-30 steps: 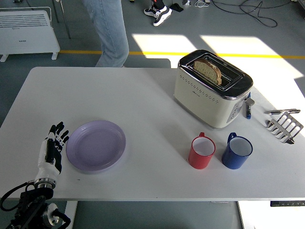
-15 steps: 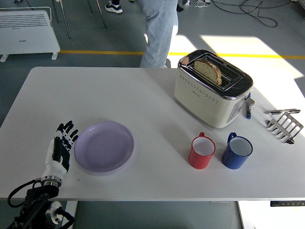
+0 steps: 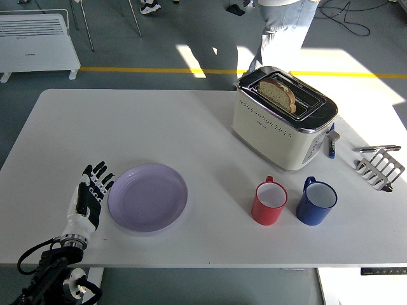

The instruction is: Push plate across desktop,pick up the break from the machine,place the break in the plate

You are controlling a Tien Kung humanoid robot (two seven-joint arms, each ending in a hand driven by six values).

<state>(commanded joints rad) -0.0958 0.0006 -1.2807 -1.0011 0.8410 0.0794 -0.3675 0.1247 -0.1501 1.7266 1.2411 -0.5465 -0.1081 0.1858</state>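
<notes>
At 8 o'clock over the white desk (image 3: 127, 121), left hand (image 3: 90, 194) hovers open, fingers spread apart, holding nothing, fingertips at the plate's left rim. Plate (image 3: 148, 197) is pale lilac, round, shallow, glossy. Cream-and-chrome toaster (image 3: 283, 118) sits at 2 o'clock, well apart from the plate, one browned bread slice (image 3: 277, 93) standing up out of its slot. Red mug (image 3: 269, 201) and blue mug (image 3: 316, 201) side by side at 4 o'clock. Metal toast rack (image 3: 380, 166) at 3 o'clock edge. Person's legs (image 3: 284, 33) beyond the far edge.
</notes>
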